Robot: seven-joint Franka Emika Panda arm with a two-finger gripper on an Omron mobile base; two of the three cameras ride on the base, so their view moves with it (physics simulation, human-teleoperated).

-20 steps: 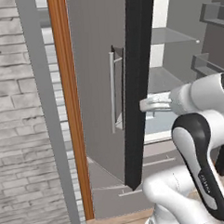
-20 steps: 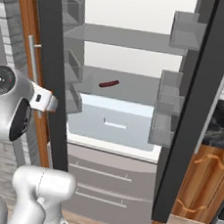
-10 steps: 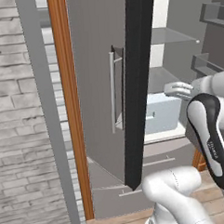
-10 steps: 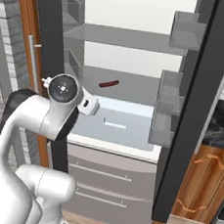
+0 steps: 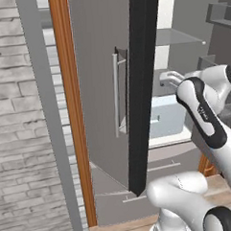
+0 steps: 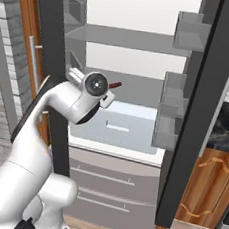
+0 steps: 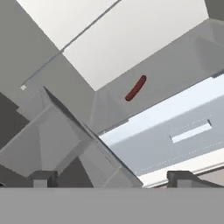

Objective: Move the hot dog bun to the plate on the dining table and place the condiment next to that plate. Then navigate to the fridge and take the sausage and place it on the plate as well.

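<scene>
Left: brick wall (image 5: 23, 141), wood post (image 5: 72, 115), fridge (image 6: 140, 39) door (image 5: 104, 89) swung wide with long handle (image 5: 116, 96), giving clear reach inside. Centre: arm (image 6: 51, 114) raised to shelf height, pincer (image 7: 111, 177) spread wide, holding nothing, aimed into the cavity, likely lining up the grab. Sausage (image 7: 136, 88) lying flat on grey shelf (image 7: 175, 65) above pale drawer (image 6: 120, 129), well apart from the tips, partly hidden behind wrist in right base view (image 6: 115, 85). Right: door bins (image 6: 173, 110), dark door edge (image 6: 194, 120), wood cabinet (image 6: 206, 187). No readable labels or writing anywhere.
</scene>
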